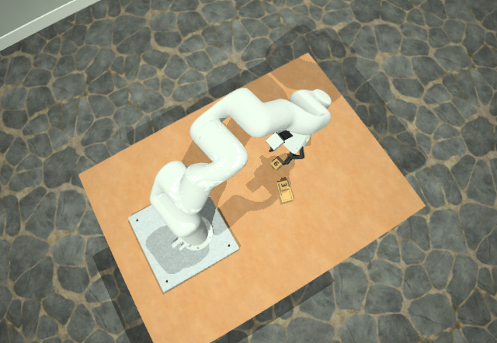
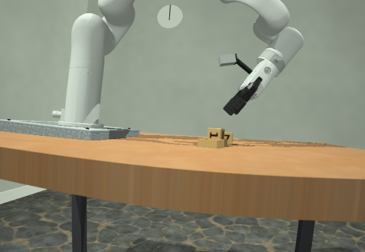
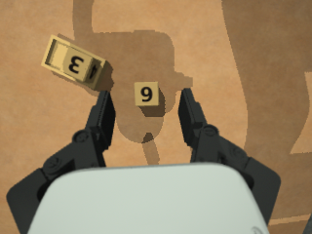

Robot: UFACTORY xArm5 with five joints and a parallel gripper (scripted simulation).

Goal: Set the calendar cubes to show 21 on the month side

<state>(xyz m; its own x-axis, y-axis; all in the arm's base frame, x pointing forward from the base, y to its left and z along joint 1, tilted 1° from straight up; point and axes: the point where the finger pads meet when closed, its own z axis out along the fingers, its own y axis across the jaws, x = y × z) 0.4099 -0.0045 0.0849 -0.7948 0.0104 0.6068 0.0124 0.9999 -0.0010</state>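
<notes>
A small wooden tray (image 1: 286,192) lies on the table with one cube (image 1: 283,185) standing in its end; that cube shows 3 on top and 1 on a side in the exterior view (image 2: 215,133). A second cube (image 3: 146,93) sits loose on the table beside the tray with 9 (or 6) on top; it also shows in the top view (image 1: 276,164) and in the exterior view (image 2: 228,137), behind the tray. My gripper (image 3: 146,100) (image 2: 234,108) is open and empty, hanging tilted well above this loose cube. The tray shows at the upper left in the wrist view.
The arm's grey base plate (image 1: 182,247) is bolted to the near left part of the wooden table. The table edges run close on the right and far sides.
</notes>
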